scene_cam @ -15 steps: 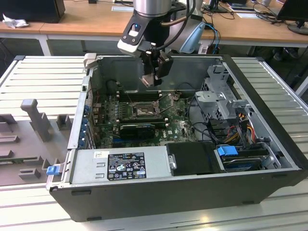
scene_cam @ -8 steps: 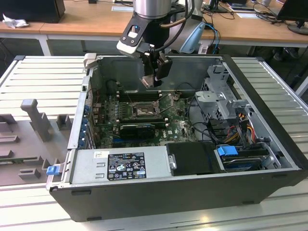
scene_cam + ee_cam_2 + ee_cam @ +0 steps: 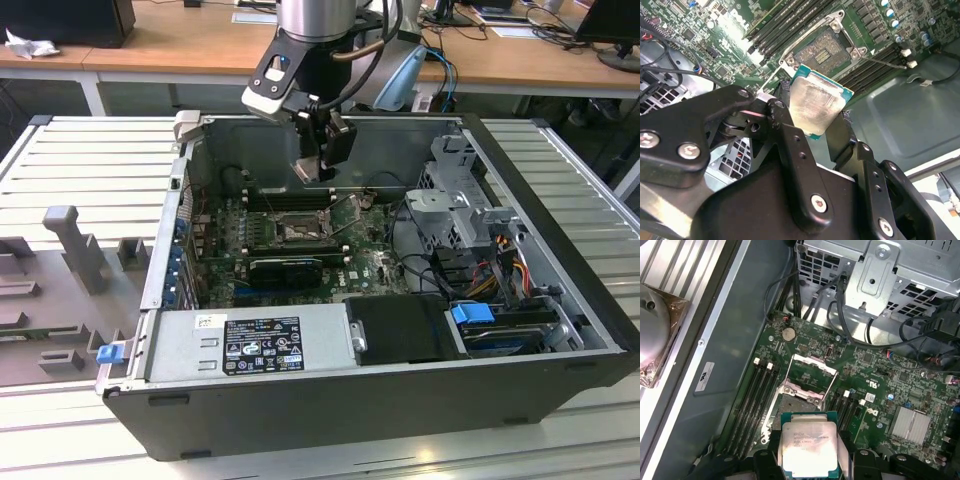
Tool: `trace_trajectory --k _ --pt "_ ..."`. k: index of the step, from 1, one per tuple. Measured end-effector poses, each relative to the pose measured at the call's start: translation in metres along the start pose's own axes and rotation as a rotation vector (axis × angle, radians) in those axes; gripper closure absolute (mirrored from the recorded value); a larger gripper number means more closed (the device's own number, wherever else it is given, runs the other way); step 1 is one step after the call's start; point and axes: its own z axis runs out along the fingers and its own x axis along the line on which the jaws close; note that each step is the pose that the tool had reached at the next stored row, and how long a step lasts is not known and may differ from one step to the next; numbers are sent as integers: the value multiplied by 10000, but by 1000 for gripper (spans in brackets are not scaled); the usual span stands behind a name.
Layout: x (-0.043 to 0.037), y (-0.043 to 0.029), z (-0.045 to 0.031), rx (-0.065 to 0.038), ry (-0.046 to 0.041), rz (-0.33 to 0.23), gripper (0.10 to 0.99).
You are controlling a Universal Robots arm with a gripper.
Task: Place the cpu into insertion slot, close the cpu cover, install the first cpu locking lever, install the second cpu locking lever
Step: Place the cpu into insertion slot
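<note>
My gripper point(image 3: 320, 160) hangs inside the open computer case, above the motherboard, and is shut on the cpu point(image 3: 817, 102). The cpu point(image 3: 810, 447) is a flat silvery square with a green edge, pinched between the black fingers point(image 3: 785, 130). It hovers above and slightly behind the insertion slot point(image 3: 298, 232), apart from it. The slot's dark centre point(image 3: 827, 50) lies bare. The cpu cover point(image 3: 812, 362), a silvery frame with a large window, is flipped open at the right side of the slot point(image 3: 797, 404).
Black memory slots point(image 3: 752, 395) flank the socket on both sides. A metal drive cage point(image 3: 455, 205) with cables stands on the exterior view's right. The power supply point(image 3: 255, 345) lines the case's front. A grey fixture point(image 3: 75, 245) stands outside, on the exterior view's left.
</note>
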Motion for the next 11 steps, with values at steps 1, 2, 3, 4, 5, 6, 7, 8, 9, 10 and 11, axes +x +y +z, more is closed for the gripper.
trace_trajectory --k 1,2,3,4,5,6,7,8,9,10,11 --pt "1 0 4 -1 -4 24 561" --pt "2 0 5 -2 -5 39 561" --pt "3 0 7 -2 -7 53 561" --pt "3 0 11 -4 -7 74 561" --pt "3 0 13 -4 -7 82 561" --pt "3 -1 17 -6 -9 101 561" --pt "2 -1 19 -7 -9 115 561" --pt "3 -1 22 -8 -12 147 561" --pt "3 -1 23 -9 -14 167 561" --pt "3 -1 25 -10 -15 187 561" --pt "3 -2 26 -11 -18 212 561"
